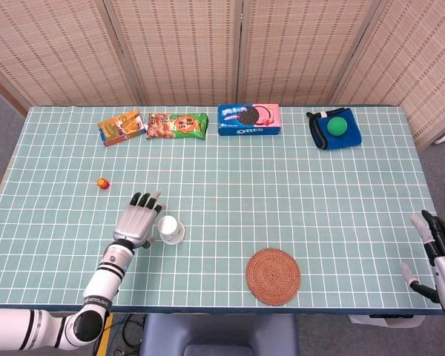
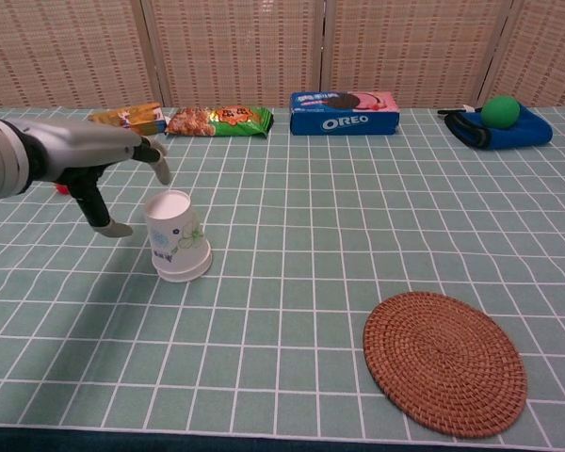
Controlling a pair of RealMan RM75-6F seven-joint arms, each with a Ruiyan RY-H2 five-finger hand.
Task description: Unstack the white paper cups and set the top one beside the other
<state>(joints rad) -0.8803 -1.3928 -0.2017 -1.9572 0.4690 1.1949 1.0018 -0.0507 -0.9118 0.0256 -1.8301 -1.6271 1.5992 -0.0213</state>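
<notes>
The white paper cups stand nested as one stack on the green grid table, narrow end up, with a faint green print on the side. My left hand hovers just left of the stack with its fingers spread. One fingertip is behind and left of the stack, and the thumb hangs low beside it. I see no grip on the cups. My right hand hangs open over the table's right edge, far from the cups, and shows only in the head view.
A round woven coaster lies right of the cups near the front edge. Along the back stand an orange snack box, a snack bag, an Oreo box and a blue pouch with a green ball. A small red object sits behind my left hand.
</notes>
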